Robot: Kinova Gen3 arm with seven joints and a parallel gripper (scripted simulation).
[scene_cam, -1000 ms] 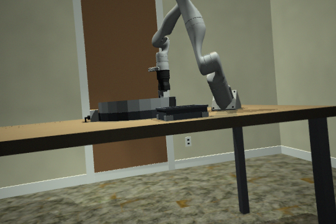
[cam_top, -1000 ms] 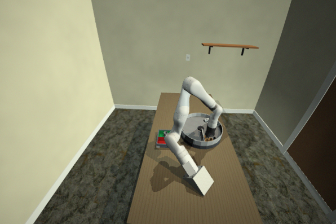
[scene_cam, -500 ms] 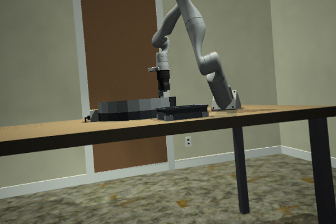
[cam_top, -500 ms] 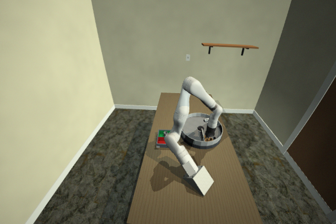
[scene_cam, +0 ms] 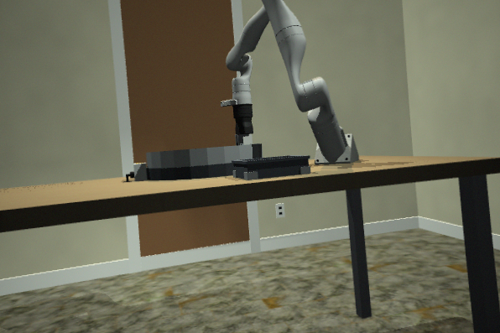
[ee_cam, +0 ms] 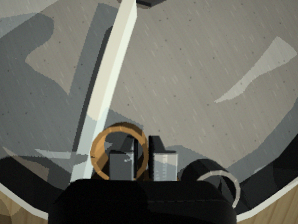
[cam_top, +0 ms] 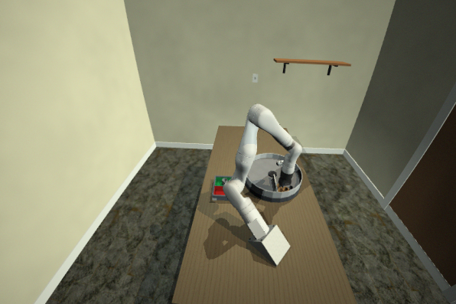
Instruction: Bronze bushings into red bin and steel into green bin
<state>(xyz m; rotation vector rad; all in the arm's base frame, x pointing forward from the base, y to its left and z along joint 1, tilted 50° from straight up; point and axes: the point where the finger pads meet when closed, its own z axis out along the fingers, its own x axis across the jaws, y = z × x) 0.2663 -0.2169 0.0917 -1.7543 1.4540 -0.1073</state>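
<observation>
My gripper point(ee_cam: 143, 150) is down inside the grey turntable point(cam_top: 272, 176), near its front rim, and is shut on the wall of a bronze bushing point(ee_cam: 119, 152): one finger sits inside the ring, the other outside. A steel bushing point(ee_cam: 221, 185) lies just to the right of the fingers by the rim. In the top view the gripper point(cam_top: 286, 184) stands over bronze bushings point(cam_top: 283, 189) at the rim. The bin tray, with the green bin point(cam_top: 222, 181) and the red bin point(cam_top: 219, 190), sits left of the turntable.
Another steel bushing sits at the turntable's far side. The arm's base point(cam_top: 270, 244) stands on the table in front.
</observation>
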